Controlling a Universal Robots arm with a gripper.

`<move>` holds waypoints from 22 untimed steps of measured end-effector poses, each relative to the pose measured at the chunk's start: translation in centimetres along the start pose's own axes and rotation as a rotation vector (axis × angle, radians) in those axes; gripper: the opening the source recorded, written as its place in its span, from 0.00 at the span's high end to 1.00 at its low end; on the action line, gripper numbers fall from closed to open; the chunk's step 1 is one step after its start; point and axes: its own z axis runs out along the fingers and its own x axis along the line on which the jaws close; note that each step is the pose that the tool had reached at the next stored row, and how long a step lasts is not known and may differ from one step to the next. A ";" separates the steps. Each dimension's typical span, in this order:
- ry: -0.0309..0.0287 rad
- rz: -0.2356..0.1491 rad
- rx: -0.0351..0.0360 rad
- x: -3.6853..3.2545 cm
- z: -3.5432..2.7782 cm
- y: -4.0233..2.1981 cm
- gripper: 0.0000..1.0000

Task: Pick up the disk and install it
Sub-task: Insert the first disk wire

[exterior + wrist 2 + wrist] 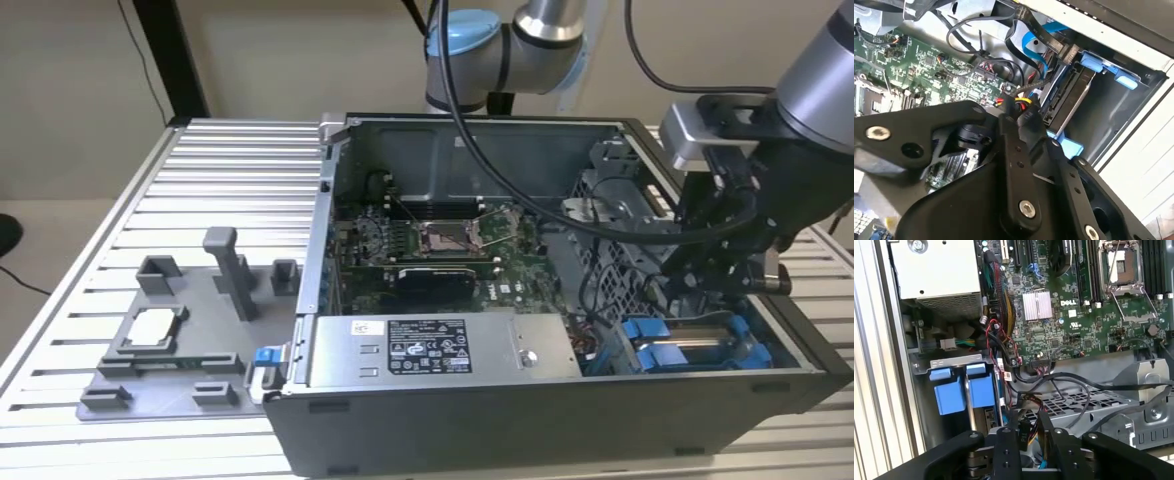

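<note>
The disk [697, 338] sits in the drive bay at the open computer case's near corner, on the exterior view's right, with its blue carrier tabs [949, 392] facing up. In the second wrist view the disk [1070, 95] stands edge-on in the bay, a cable plug at its end. My gripper [717, 290] hangs just above the bay, closed and holding nothing. In the first wrist view the gripper [1025, 422] is over a bundle of black cables beside the blue tabs.
The case [534, 420] holds a motherboard [441, 250], a grey power supply box [427, 345] and loose cables [1064, 385] near the bay. On the exterior view's left, a grey fixture plate [160, 385] carries a small square chip [150, 328].
</note>
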 end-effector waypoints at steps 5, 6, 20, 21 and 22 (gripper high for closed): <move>0.0000 -0.001 -0.0003 -0.05 -0.32 0.01 1.00; 0.0001 -0.001 -0.0004 -0.05 -0.32 0.01 1.00; 0.0016 -0.001 -0.0002 -0.06 -0.30 0.01 1.00; 0.0017 -0.001 -0.0002 -0.06 -0.30 0.01 1.00; 0.0017 -0.001 -0.0002 -0.06 -0.30 0.01 1.00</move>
